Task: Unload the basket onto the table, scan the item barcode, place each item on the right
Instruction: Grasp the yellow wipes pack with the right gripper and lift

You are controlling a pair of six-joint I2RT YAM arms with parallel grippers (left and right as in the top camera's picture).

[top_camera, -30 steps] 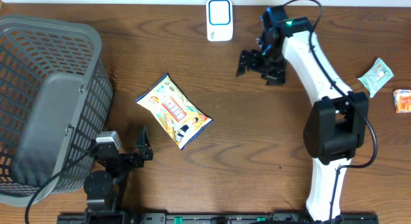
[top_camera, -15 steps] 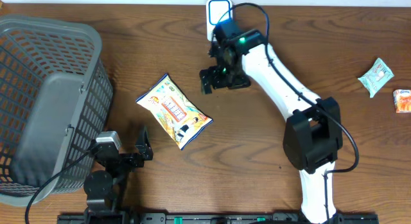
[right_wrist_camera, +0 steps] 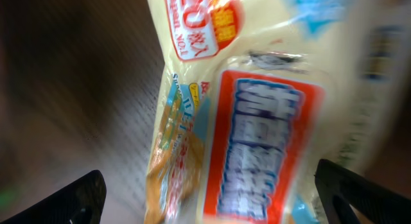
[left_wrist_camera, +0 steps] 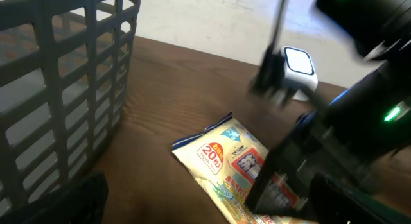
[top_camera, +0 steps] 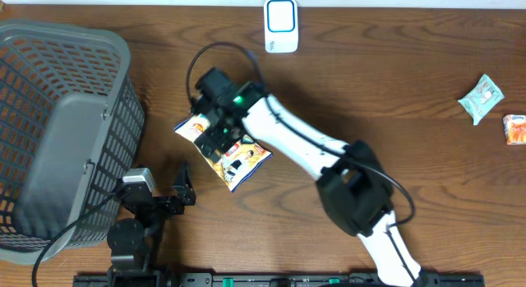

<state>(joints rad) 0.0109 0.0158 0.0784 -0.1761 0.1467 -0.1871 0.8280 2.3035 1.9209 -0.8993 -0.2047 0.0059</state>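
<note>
Two risks: the right gripper (top_camera: 212, 132), jaws spread wide and empty over the flat snack bag (top_camera: 240, 159) at centre left, may skid off the slick film or crumple the barcode (not visible here). Counted: one basket (top_camera: 66, 98) far left, one left gripper (top_camera: 179, 192), also released, one bag, one scanner (top_camera: 281, 25) top centre, two small packets (top_camera: 481, 98) far right

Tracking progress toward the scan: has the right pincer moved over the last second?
Yes. The right pincer swung left in the overhead view, from right of the white scanner to its left, now over the snack bag.
</note>
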